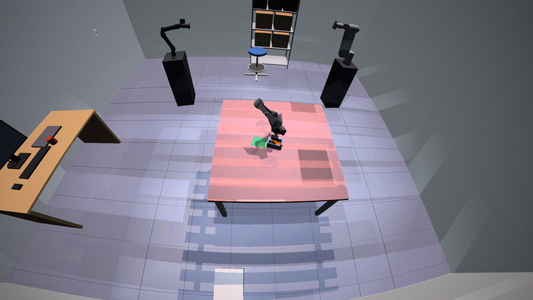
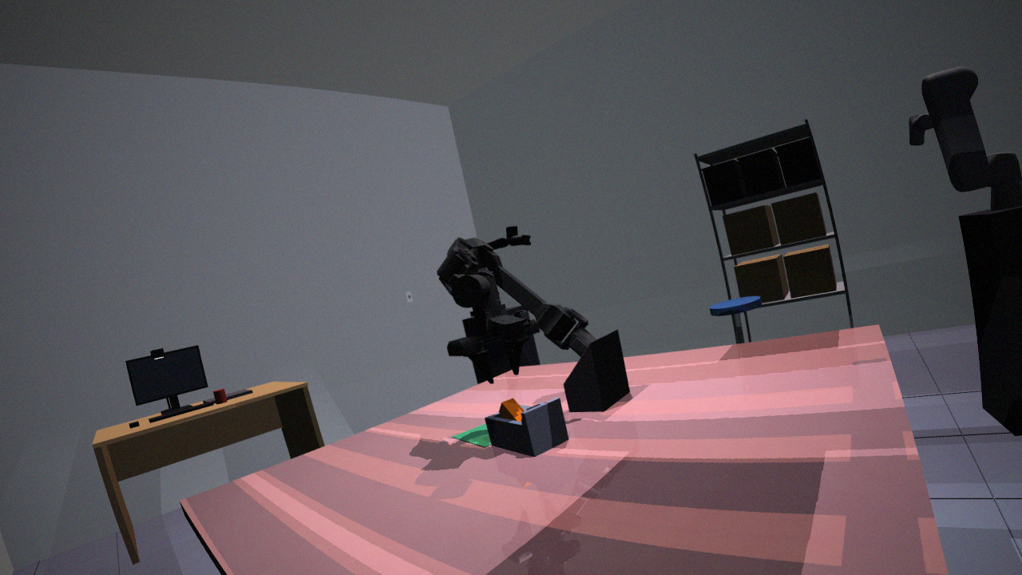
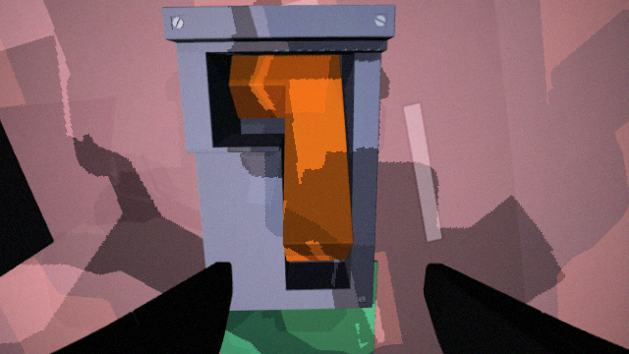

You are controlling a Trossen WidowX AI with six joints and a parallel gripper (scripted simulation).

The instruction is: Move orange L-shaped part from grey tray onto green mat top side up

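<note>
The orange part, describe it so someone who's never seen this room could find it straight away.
Start at the big pink table in the middle of the room and find the small grey tray beneath the open gripper, next to a green mat. The orange part sits in the tray's pocket, one end tipped up. It is the only orange, L-shaped thing there.

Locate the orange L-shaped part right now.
In the wrist view the orange L-shaped part sits tilted in the grey tray, straight end raised toward the green mat, below the open gripper.
</note>
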